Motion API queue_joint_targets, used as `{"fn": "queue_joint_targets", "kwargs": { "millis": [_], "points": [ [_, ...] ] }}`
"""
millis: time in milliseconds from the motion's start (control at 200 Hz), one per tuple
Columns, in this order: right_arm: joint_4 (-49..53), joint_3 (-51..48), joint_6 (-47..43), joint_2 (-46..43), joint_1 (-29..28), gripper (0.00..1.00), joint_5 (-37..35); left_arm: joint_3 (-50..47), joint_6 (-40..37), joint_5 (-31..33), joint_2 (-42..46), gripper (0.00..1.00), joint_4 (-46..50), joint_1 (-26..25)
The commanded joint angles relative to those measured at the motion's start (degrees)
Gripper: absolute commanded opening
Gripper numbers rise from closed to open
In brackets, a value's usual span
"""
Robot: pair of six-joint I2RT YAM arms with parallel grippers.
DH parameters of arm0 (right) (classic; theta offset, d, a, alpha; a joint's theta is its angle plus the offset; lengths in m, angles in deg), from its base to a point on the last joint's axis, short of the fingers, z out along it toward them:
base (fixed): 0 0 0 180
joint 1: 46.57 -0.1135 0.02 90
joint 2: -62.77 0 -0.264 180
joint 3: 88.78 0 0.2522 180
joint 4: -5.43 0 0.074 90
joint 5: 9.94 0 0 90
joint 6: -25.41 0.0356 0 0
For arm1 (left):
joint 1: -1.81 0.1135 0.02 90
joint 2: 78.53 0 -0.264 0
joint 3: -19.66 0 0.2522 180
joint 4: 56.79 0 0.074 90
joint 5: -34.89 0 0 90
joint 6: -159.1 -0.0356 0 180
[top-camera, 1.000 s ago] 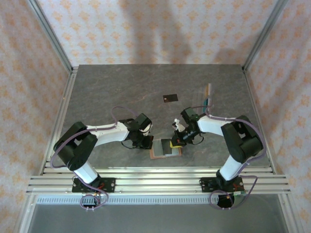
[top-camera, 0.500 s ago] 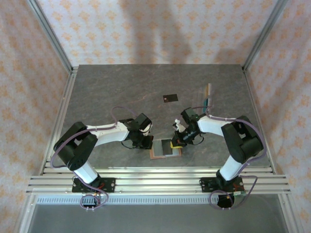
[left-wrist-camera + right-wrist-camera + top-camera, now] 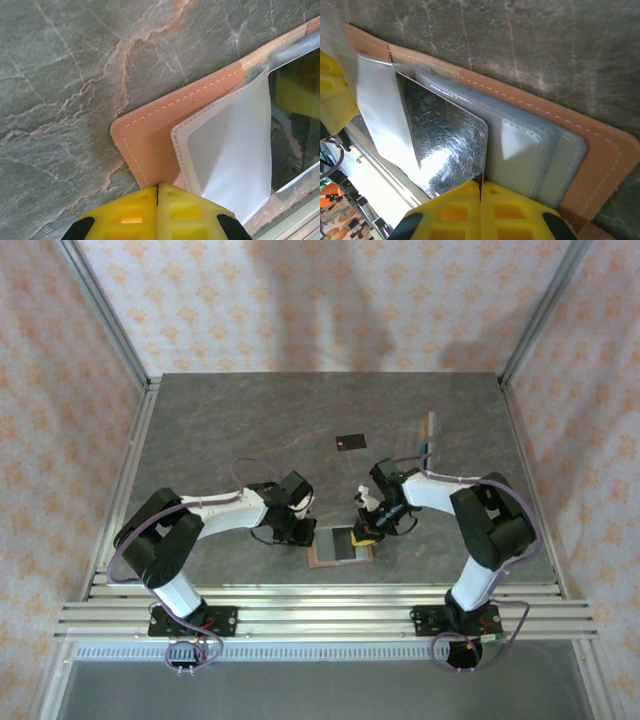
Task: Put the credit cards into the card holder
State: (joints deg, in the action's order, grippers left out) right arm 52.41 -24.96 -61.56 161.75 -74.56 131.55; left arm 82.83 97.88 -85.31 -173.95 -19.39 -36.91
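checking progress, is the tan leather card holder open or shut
Open: the tan leather card holder lies spread flat on the table, its clear plastic sleeves exposed.

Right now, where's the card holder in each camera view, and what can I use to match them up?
Top external: the card holder lies just below the picture's centre.
Left wrist: lower right, its tan corner just above the shut left gripper.
Right wrist: diagonal across the frame, under the shiny card pinched by the right gripper.
Shared landmark: the holder's tan stitched border.
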Motion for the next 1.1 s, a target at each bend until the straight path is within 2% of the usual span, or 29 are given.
{"fn": "queue_joint_targets", "kwargs": {
  "millis": [0,355,861,1091],
  "points": [
    [2.7,0.4,-1.2,2.0,-0.6,0.0,-0.6,-1.3,-1.2,6.5,-4.4,0.0,-0.6,0.8],
    [2.9,2.1,-2.2,2.7,-1.0,0.0,2.3,-1.2,-1.4,7.3,-4.0,0.0,0.4,0.8],
    [1.5,6.5,-0.6,6.4,-4.4,0.0,2.7,-1.3,-1.1,8.2,-3.4,0.0,0.6,0.8],
    [1.8,7.2,0.0,6.3,-4.7,0.0,2.5,-1.8,0.0,8.9,-0.3,0.0,0.9,1.0]
  ]
}}
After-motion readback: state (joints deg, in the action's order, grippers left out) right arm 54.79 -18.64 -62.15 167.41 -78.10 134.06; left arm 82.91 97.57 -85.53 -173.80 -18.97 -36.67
